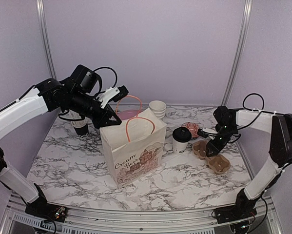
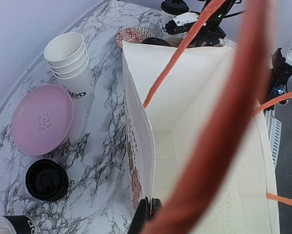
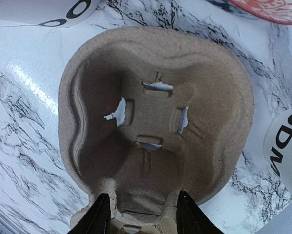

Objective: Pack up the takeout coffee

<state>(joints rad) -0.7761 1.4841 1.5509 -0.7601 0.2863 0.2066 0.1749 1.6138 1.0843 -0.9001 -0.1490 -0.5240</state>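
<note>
A takeout coffee [image 1: 181, 140], a white cup with a black dome lid, stands right of the white paper bag [image 1: 136, 151] and appears again in the left wrist view [image 2: 174, 9]. My left gripper [image 1: 117, 122] is shut on the bag's rim [image 2: 153, 207], and the bag's mouth gapes with the orange handles [image 2: 219, 122] up. My right gripper [image 1: 211, 146] hangs low over the brown pulp cup carrier [image 3: 155, 117]. Its fingers [image 3: 99, 217] stand open on either side of the carrier's narrow middle. White cup walls with dark lettering [image 3: 58, 12] [image 3: 284, 146] flank the carrier, their tops out of view.
Stacked lidless cups [image 1: 158, 108], a pink plate [image 2: 42, 119] and a red patterned dish [image 1: 189, 129] sit behind the bag. Black lids [image 2: 47, 179] and a black cup of straws [image 1: 80, 126] are at the back left. The marble table [image 1: 63, 161] ends at a metal rail in front.
</note>
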